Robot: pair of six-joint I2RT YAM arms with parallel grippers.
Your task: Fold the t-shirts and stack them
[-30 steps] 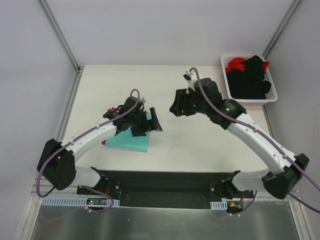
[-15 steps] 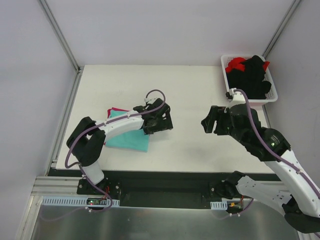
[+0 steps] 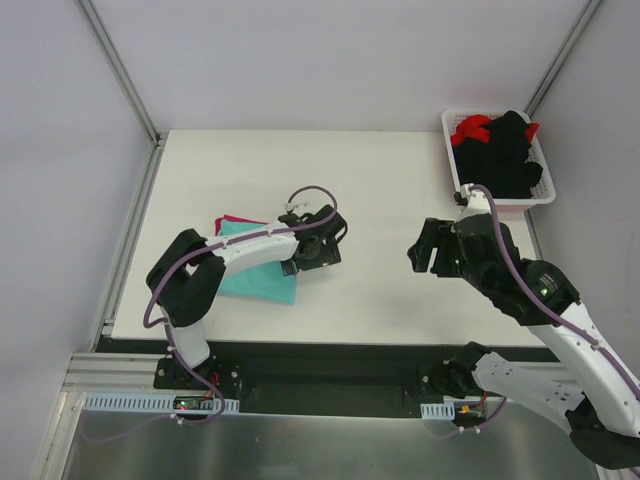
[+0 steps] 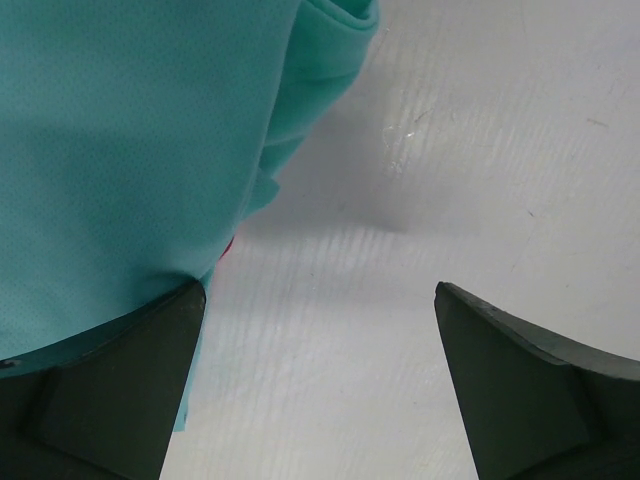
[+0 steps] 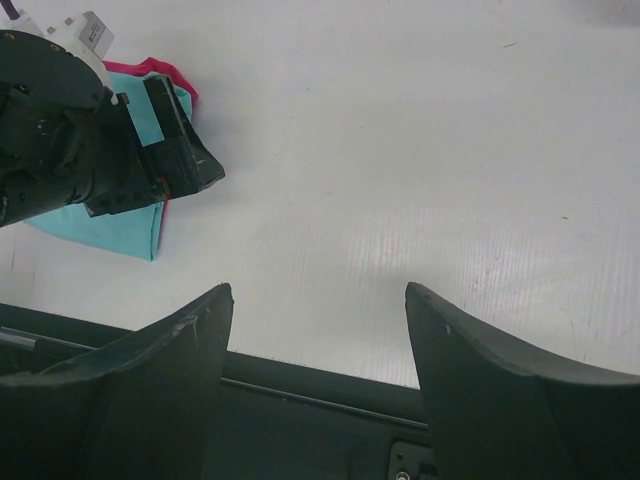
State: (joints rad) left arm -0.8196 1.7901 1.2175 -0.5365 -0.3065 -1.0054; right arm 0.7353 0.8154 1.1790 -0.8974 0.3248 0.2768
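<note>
Teal shirt (image 3: 257, 281), magenta shirt (image 3: 233, 218) — black and red garments (image 3: 503, 160), white basket (image 3: 520, 204).

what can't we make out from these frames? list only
- pink t-shirt: in every view only an edge shows from under the teal t-shirt, so its fold is hidden.
- teal t-shirt: in top external the left arm crosses it; in left wrist the frame edge cuts it off.
- black garments and red garment in the basket: heaped in top external, so the count is unclear.

No readable text, labels, brands or numbers visible anywhere.
</note>
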